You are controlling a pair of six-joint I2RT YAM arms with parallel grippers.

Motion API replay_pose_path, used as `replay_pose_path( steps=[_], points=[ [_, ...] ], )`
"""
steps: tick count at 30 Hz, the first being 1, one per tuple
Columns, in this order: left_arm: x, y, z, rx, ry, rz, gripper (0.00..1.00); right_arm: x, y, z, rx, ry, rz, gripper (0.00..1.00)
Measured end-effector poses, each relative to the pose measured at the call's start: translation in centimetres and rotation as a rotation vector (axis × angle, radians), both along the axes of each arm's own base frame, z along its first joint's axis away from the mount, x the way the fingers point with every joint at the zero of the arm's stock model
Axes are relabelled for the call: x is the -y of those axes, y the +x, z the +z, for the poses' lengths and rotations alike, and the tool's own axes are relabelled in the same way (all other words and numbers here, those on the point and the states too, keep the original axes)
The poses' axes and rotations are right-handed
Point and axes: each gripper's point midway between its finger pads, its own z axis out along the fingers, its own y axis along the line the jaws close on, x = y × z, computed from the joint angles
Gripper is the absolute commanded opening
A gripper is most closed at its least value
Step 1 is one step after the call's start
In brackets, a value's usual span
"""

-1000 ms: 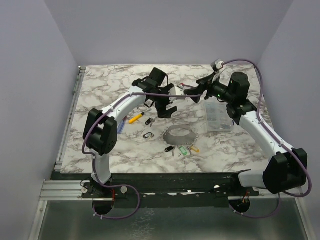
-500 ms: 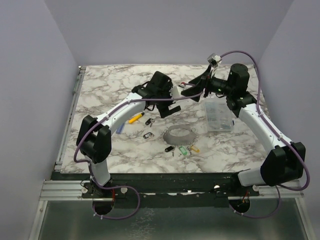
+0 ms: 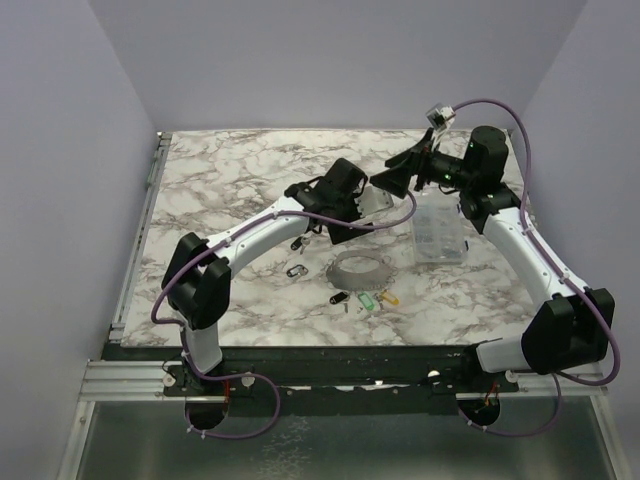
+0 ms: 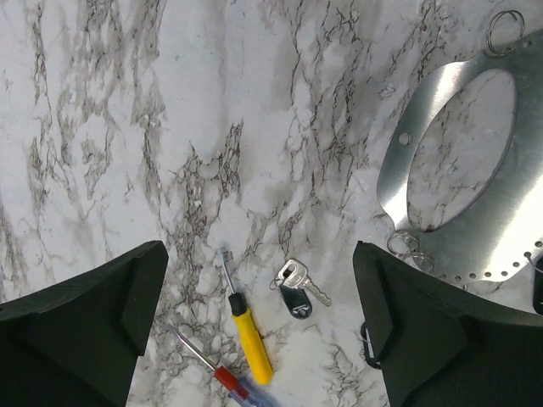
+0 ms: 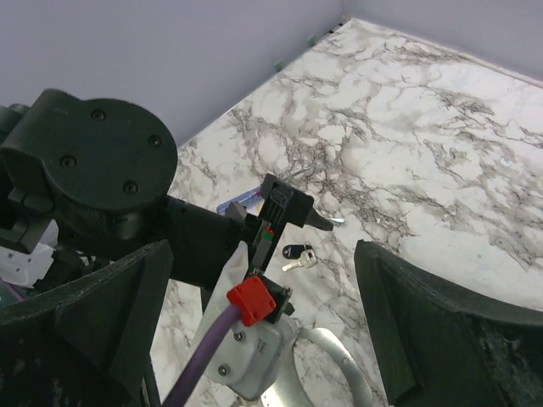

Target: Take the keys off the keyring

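Our left jaws and right jaws both stood wide open, gripping nothing. A black-tagged key [image 4: 297,288] lay on the counter [image 4: 127,127] beneath the left jaws, beside a screwdriver [image 4: 250,339]; another dark-tagged key lay close by.

The left gripper [image 3: 343,228] is hanging over the middle of the marble table [image 3: 230,170], just beyond a metal ring plate [image 3: 360,268], while the right gripper [image 3: 390,178] is hovering beside it, up and left of a clear plastic box [image 3: 438,238]. Nearer the arm bases, a black-tagged key [image 3: 338,298], a green-tagged key [image 3: 366,299] and an orange-yellow-tagged key [image 3: 390,297] are lying in a row, and another dark key [image 3: 297,243] is lying left of the plate.
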Motion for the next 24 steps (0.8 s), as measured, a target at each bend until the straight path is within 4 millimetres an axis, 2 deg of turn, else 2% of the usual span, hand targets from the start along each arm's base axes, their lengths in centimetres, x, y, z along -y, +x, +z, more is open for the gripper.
replay_pose_path(
  steps=[8,13,15,18,20,24],
  points=[
    [0.4,-0.5,-0.9,0.006,0.037,0.01,0.99,-0.2,0.6,0.9,0.012,0.03,-0.046,1.0],
    [-1.0,-1.0,-3.1,-0.066,0.037,0.039,0.99,0.9,1.4,2.9,0.064,0.046,-0.14,1.0],
    [-2.2,-0.9,-4.0,-0.108,0.023,0.067,0.99,1.5,1.8,3.8,0.085,0.052,-0.167,1.0],
    [-4.2,-0.2,-4.2,-0.164,-0.034,0.114,0.99,3.6,3.1,5.5,0.122,0.063,-0.236,1.0],
    [-6.0,0.8,-3.4,-0.183,-0.089,0.162,0.99,5.3,3.9,6.2,0.139,0.065,-0.281,1.0],
    [-10.3,3.3,-0.4,-0.177,-0.227,0.283,0.99,8.5,5.2,6.6,0.155,0.055,-0.36,1.0]
  ],
)
